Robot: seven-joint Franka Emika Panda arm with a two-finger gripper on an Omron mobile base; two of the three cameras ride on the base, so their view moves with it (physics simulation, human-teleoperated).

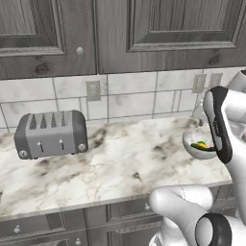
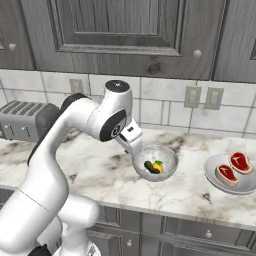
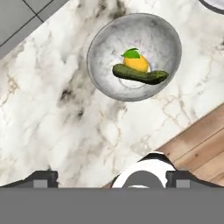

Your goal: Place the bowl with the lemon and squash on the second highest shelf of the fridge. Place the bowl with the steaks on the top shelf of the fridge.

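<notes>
A grey bowl (image 3: 108,48) holding a yellow lemon (image 3: 136,62) and a dark green squash (image 3: 140,75) stands on the marble counter; it also shows in the right base view (image 2: 169,156) and, partly behind my arm, in the left base view (image 1: 192,146). My gripper (image 3: 113,178) hovers above the counter just beside this bowl, jaws wide open with nothing between them; in the right base view the gripper (image 2: 136,149) sits at the bowl's left rim. A second grey bowl (image 2: 220,186) with two red steaks (image 2: 234,167) stands further right. The fridge is out of view.
A grey toaster (image 1: 52,133) stands at the left of the counter (image 1: 120,163) against the tiled wall. Dark wood cabinets hang above. The counter's front edge runs close to the lemon bowl, with wooden floor (image 3: 197,140) beyond it.
</notes>
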